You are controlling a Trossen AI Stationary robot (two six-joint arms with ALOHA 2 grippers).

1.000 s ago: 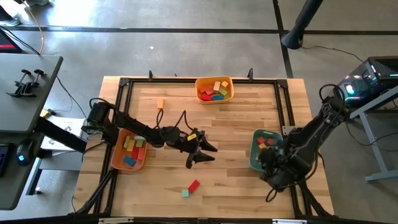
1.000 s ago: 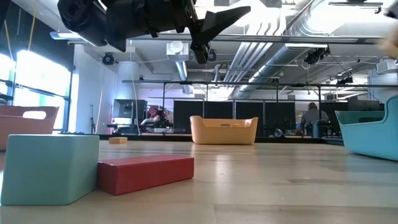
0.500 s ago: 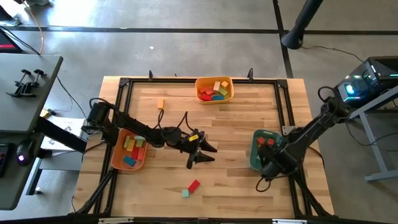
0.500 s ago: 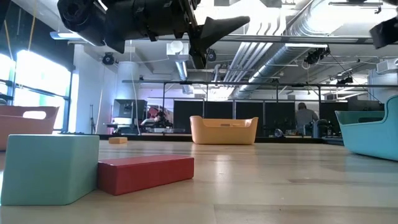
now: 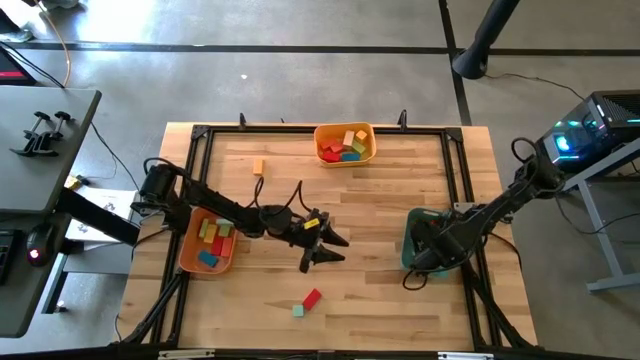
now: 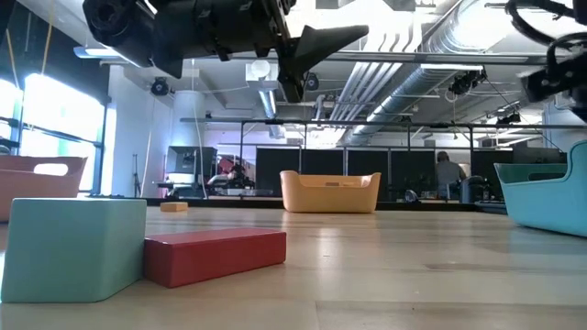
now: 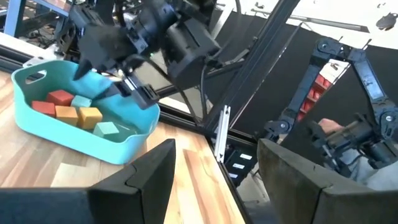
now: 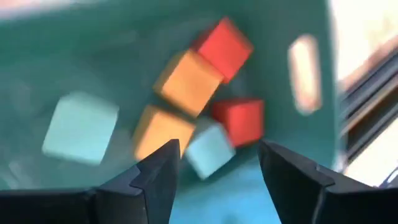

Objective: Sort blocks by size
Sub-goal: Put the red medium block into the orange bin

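My right gripper [image 8: 217,155] hangs open over the teal tray [image 5: 409,243], pointing steeply down. Nothing sits between its fingers. Below it, red [image 8: 224,43], orange [image 8: 188,81] and pale teal [image 8: 81,127] cube blocks lie on the tray floor. My left gripper [image 5: 328,248] waits open and level above the table's middle, holding nothing. On the wood near the front edge, a red bar block [image 5: 312,298] lies flat beside a small teal block [image 5: 298,310]. A lone orange block [image 5: 258,166] lies at the far left.
A yellow tray [image 5: 345,157] with several blocks stands at the far edge. An orange tray [image 5: 186,252] with several blocks sits at the left, under the left arm. A black frame [image 5: 455,180] runs around the tabletop. Bare wood lies between the trays.
My right gripper has swung from the table's near right corner toward the far edge and down. It now covers the teal tray, whose blocks showed beside it a second ago. My left arm has kept still.
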